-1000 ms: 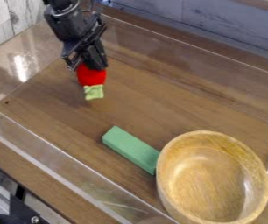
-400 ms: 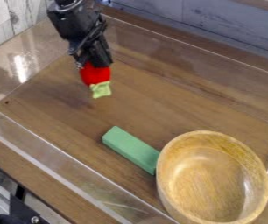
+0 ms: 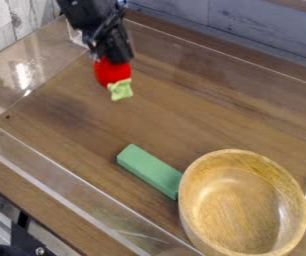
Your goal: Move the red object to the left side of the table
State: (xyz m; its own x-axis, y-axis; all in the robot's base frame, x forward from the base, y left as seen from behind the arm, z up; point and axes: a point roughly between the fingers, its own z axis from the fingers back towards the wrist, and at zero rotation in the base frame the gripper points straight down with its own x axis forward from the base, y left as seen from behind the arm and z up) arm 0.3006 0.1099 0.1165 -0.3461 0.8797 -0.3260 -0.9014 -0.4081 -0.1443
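The red object (image 3: 112, 72), a small round toy fruit with a light green leafy tip pointing down, hangs above the table (image 3: 236, 110) near its upper left. My gripper (image 3: 113, 58), black and coming down from the top left, is shut on the fruit's top. The fruit is lifted clear of the wood, and its green tip shows just below the red body. The fingertips are partly hidden behind the fruit.
A green rectangular block (image 3: 150, 169) lies on the wood at lower centre. A large wooden bowl (image 3: 243, 208) stands at the lower right. Low clear acrylic walls (image 3: 62, 185) border the tabletop.
The gripper has risen and shifted slightly right with the red fruit, lifting it higher off the tabletop. Block and bowl have not moved.
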